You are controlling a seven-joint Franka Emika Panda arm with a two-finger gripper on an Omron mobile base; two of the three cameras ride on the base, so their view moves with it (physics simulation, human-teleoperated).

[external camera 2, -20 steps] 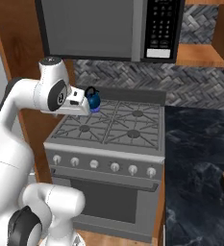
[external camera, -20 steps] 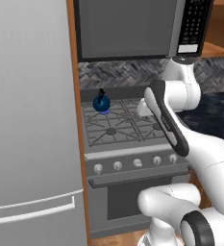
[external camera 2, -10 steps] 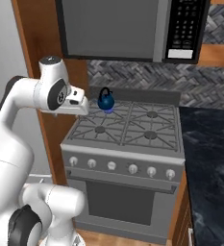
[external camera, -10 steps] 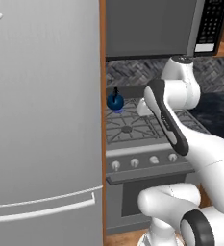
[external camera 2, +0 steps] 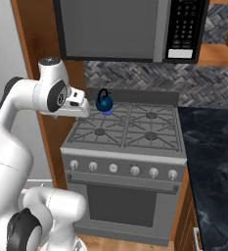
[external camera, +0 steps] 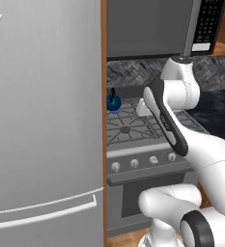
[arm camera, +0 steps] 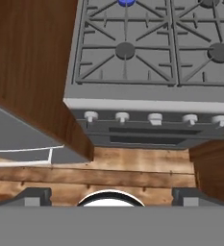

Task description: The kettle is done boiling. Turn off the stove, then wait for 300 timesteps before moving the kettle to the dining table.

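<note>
The kettle [external camera 2: 104,102] stands upright on the rear left burner of the stove [external camera 2: 126,142], close under the herringbone backsplash [external camera 2: 135,77]. In the left base view the kettle [external camera: 113,101] shows just past the edge of the wood panel [external camera: 104,72], and the blue of the lit rear left burner meets the top edge of the hand view. Nothing touches it.

The stove [external camera: 143,140] has four burners under grey grates. A row of pale knobs [external camera 2: 135,170] runs along its front; five knobs [arm camera: 155,118] show in the hand view. The oven door handle sits just below them. The microwave [external camera 2: 130,29] hangs above the stove.

The arm is raised at the stove's left front corner, with the hand [external camera 2: 76,102] held over the floor in front of the stove and well apart from the kettle. The hand camera looks down the stove's front to the wood floor [arm camera: 132,173]. The fingers [arm camera: 111,196] show as two dark tips near opposite sides of that view, spread wide with nothing between them.

The fridge [external camera: 44,120] stands left of the stove, beyond the wood panel. A dark marbled counter [external camera 2: 213,162] adjoins the stove's right side.
</note>
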